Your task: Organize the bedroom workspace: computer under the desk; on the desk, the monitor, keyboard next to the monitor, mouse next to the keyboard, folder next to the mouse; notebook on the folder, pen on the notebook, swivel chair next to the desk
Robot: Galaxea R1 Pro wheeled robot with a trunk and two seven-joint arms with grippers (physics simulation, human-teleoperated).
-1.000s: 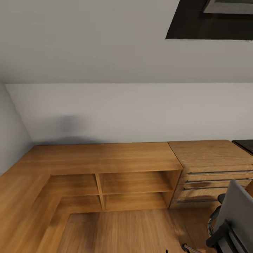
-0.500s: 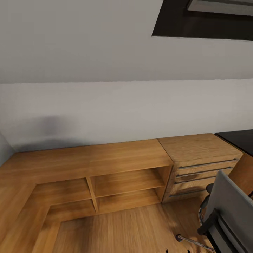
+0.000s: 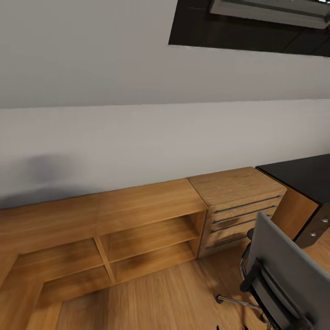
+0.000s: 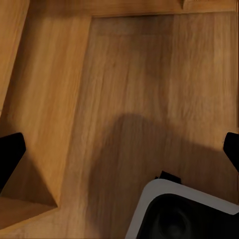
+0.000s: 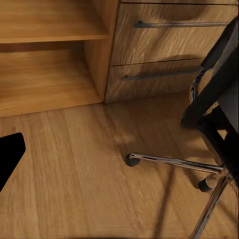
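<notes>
The grey back of the swivel chair [image 3: 286, 270] rises at the lower right of the head view, black armrest and chrome base beside it. The black desk [image 3: 302, 176] shows a corner at the right edge, past the wooden drawers. The right wrist view looks at the chair's chrome leg and caster [image 5: 174, 163] on the wood floor, with my right gripper [image 5: 119, 154] open and empty above the floor. My left gripper [image 4: 119, 152] is open too, fingertips [image 4: 10, 154] wide apart over bare floor. Computer, monitor, keyboard, mouse, folder, notebook and pen are out of view.
A low wooden drawer cabinet [image 3: 233, 188] stands between the desk and an open wooden shelf unit [image 3: 146, 211] that runs along the grey wall and turns a corner at the left. My own white and black base [image 4: 184, 214] lies below the left gripper.
The camera has turned to the right: shelf and drawers slid left in the picture, and more of the chair and the black desk came into view.
</notes>
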